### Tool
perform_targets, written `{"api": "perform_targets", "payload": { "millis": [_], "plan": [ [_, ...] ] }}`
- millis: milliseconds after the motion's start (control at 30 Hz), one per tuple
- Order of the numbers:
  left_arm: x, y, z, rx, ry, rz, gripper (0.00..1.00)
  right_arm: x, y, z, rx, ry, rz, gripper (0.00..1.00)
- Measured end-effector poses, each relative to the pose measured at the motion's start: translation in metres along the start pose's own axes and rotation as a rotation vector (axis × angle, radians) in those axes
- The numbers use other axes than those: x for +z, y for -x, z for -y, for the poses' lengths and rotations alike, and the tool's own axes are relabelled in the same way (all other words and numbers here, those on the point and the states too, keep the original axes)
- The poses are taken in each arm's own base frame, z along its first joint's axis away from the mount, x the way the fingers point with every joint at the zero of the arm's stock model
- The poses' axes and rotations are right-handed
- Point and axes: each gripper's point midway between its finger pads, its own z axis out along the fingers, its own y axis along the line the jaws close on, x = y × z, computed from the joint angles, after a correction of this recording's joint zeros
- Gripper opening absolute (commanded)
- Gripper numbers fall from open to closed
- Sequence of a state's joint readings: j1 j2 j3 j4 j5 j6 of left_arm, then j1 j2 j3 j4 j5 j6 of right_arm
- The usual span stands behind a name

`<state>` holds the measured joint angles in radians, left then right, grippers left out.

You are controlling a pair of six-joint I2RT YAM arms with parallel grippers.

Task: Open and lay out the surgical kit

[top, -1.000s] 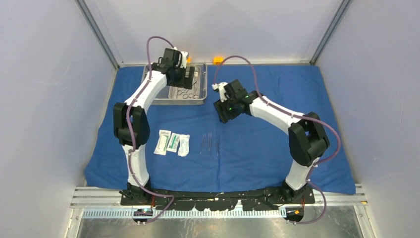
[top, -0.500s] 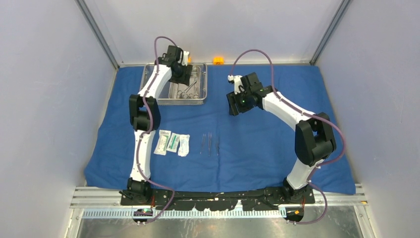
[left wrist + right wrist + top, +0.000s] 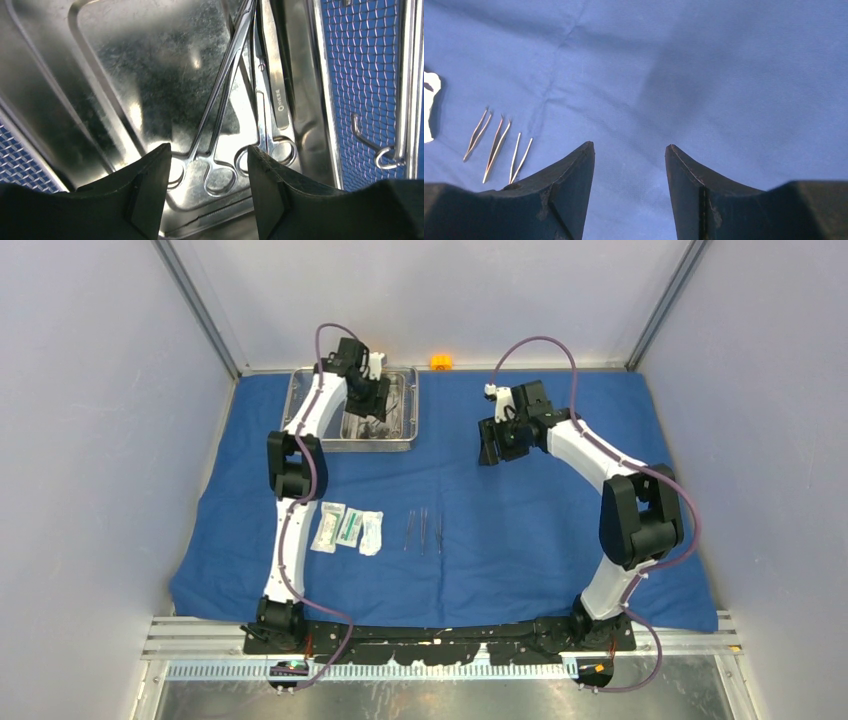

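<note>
The blue cloth wrap lies spread open over the table. The steel mesh basket stands at the back left with the solid steel tray inside it. My left gripper is open low over the tray. In the left wrist view the gripper is just above the ring handles of the scissors and a clamp and holds nothing. Three forceps and three white-green packets lie in a row mid-cloth. My right gripper is open and empty above bare cloth.
An orange block sits at the back edge. Grey walls close in the left, right and back. The basket's mesh wall shows beside the tray. In the right wrist view the forceps and a packet edge lie to the left.
My left gripper has come down closer into the tray as its arm stretched out. My right gripper has moved back and to the right, away from the middle of the cloth.
</note>
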<state>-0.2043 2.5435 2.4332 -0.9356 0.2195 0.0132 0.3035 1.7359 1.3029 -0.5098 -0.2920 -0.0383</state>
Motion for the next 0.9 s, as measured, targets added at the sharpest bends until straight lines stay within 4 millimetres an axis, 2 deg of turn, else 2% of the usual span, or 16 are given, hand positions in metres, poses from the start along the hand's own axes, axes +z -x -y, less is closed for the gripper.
{"api": "perform_targets", "payload": {
  "millis": [167, 333, 600, 900],
  "plan": [
    [0.013, 0.000, 0.000, 0.006, -0.014, -0.003, 0.60, 0.006, -0.005, -0.004, 0.004, 0.027, -0.020, 0.59],
    [0.016, 0.004, 0.001, 0.036, -0.018, 0.009, 0.57, 0.008, -0.006, -0.006, 0.006, 0.043, -0.025, 0.59],
    [0.021, 0.002, -0.002, 0.104, 0.053, -0.010, 0.45, 0.007, -0.006, -0.004, 0.014, 0.050, -0.022, 0.58],
    [0.022, -0.005, 0.004, 0.151, 0.102, -0.052, 0.23, 0.006, -0.006, -0.003, 0.029, 0.060, -0.020, 0.58]
  ]
}}
